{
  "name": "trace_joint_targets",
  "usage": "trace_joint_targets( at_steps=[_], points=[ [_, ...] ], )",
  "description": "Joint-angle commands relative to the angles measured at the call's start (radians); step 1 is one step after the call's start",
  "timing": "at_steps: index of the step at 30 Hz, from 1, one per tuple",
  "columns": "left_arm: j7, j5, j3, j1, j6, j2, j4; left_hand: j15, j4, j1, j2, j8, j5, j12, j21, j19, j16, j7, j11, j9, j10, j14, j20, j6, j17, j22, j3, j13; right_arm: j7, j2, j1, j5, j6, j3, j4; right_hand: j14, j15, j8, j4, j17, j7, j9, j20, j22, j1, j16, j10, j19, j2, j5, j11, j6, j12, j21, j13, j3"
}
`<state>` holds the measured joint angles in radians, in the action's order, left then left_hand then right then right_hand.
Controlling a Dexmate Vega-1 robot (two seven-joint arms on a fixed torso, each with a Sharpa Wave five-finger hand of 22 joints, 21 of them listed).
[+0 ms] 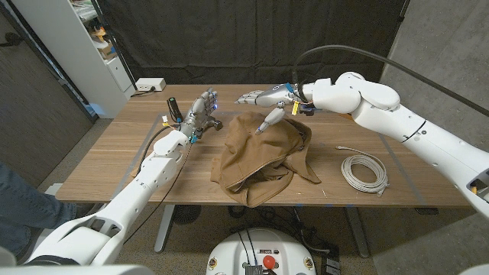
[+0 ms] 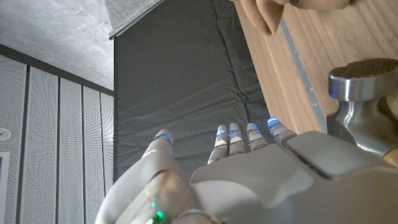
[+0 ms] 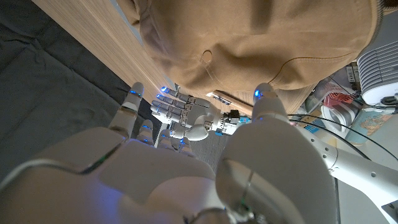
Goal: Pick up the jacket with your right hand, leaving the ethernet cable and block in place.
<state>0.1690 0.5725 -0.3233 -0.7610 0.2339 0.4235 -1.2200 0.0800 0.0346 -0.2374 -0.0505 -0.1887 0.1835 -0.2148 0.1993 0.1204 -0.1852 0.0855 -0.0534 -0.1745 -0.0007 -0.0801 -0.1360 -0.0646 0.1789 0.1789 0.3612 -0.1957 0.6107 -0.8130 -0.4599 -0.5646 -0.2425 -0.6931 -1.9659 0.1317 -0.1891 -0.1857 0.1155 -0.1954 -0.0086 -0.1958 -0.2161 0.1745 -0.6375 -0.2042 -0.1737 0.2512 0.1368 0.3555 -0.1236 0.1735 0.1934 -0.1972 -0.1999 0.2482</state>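
Wood fills the middle of the head view: the table (image 1: 114,156) stops short of the left and right edges of the frame, with a black curtain (image 1: 252,38) hung behind it across the top. At the centre of the tabletop lies the jacket (image 1: 263,156), a tan heap crumpled into folds, its lower hem reaching toward the table's near edge. In the right wrist view the same tan cloth (image 3: 261,43) spreads across the upper part of the frame.

Entering from the lower left corner, the left arm (image 1: 145,183) stretches up to the left hand (image 1: 200,114), which hovers above the wood just left of the jacket, fingers apart and holding nothing (the left wrist view shows its fingers (image 2: 230,140) spread against the dark curtain). The right arm (image 1: 397,114) comes in from the right edge and bends toward the centre; the right hand (image 1: 267,103) hovers at the jacket's upper edge, fingers extended and apart with the thumb pointing down at the cloth, nothing gripped.

Right of the jacket, well apart from it, the ethernet cable (image 1: 364,171) lies coiled in a pale loop with one loose end (image 1: 345,147) trailing toward the upper left. A small dark block (image 1: 173,107) stands upright just left of the left hand.
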Motion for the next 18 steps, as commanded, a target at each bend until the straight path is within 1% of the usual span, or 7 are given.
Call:
trace_joint_targets(
  at_steps=[1,4,18],
  points=[
    [0.006,0.002,0.002,0.009,0.014,-0.005,0.02,0.004,0.004,0.001,-0.007,-0.002,0.0,-0.001,0.003,-0.004,-0.005,0.003,-0.006,-0.005,0.004,0.007,-0.006,-0.004,0.003,0.005,0.002,0.0,0.026,0.035,0.022,-0.04,0.013,-0.037,0.032,-0.005,-0.002,-0.01,0.001,-0.003,0.006,0.0,-0.003,0.003,0.004,-0.004,-0.039,0.01,-0.001,0.007,-0.006,0.035,0.008,-0.005,-0.003,-0.004],
    [0.003,0.001,0.005,0.006,0.026,-0.007,0.02,0.002,0.004,0.001,-0.007,-0.003,0.0,-0.002,0.004,-0.006,-0.005,0.003,-0.005,-0.005,0.007,0.008,-0.005,-0.006,0.003,0.005,0.002,0.0,0.029,0.039,0.021,-0.042,0.019,-0.041,0.039,-0.005,-0.001,-0.011,0.001,-0.003,0.007,0.0,-0.003,0.002,0.004,-0.004,-0.037,0.011,-0.002,0.008,-0.004,0.033,0.009,-0.004,-0.003,-0.006],
    [-0.007,-0.002,0.005,-0.003,0.011,-0.001,0.001,0.0,0.006,0.002,-0.009,-0.004,0.0,-0.003,0.004,-0.008,-0.006,0.001,-0.004,-0.005,0.014,0.013,-0.006,-0.015,0.003,0.005,0.002,0.0,0.056,0.048,0.023,-0.07,0.036,-0.064,0.054,-0.008,-0.001,-0.014,0.0,-0.003,0.008,0.0,-0.003,0.002,0.003,-0.005,-0.032,0.013,-0.005,0.011,-0.004,0.026,0.011,-0.002,-0.002,-0.009]
  ],
)
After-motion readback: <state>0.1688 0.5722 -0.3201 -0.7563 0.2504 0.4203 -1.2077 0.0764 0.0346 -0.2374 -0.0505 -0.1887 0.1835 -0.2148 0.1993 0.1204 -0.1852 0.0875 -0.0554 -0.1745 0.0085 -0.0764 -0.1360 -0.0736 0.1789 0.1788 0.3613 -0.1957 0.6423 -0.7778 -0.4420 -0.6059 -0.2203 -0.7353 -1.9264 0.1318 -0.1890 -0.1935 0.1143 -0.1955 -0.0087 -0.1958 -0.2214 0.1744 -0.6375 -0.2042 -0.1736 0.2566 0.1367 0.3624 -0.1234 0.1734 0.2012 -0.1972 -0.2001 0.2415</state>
